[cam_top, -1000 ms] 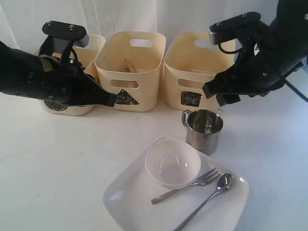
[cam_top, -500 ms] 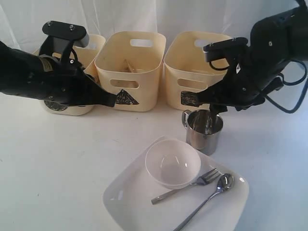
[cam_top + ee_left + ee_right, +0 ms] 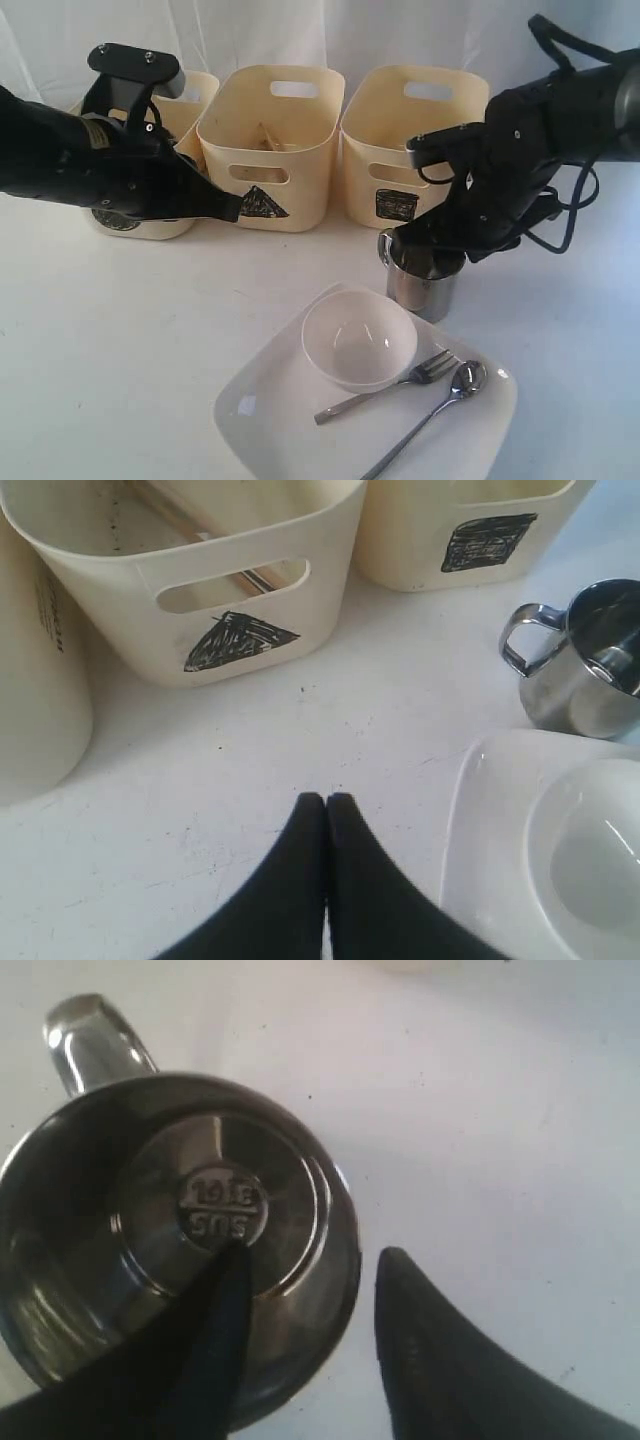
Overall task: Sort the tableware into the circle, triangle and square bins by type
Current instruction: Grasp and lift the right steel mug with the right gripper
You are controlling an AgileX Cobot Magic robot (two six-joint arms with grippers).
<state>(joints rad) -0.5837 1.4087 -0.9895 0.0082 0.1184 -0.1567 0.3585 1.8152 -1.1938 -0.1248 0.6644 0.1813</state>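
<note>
A steel mug point(image 3: 425, 285) stands behind the white plate point(image 3: 270, 410). My right gripper point(image 3: 432, 250) is down over it and open. In the right wrist view one finger reaches inside the mug point(image 3: 180, 1230) and the other stands outside its wall, a gap still showing at the gripper point(image 3: 318, 1253). On the plate sit a pale bowl point(image 3: 358, 340), a fork point(image 3: 400, 385) and a spoon point(image 3: 440, 405). My left gripper point(image 3: 232, 208) is shut and empty, hovering before the triangle bin point(image 3: 270, 170); in its wrist view the gripper point(image 3: 327, 798) points at bare table.
Three cream bins stand in a row at the back: the circle bin point(image 3: 195, 100) behind my left arm, the triangle bin holding wooden chopsticks point(image 3: 268, 138), and the square bin point(image 3: 400, 160). The plate reaches the table's front edge.
My right gripper has come down and leftward onto the mug, one finger going inside it, and its jaws have narrowed. The left arm has not moved.
</note>
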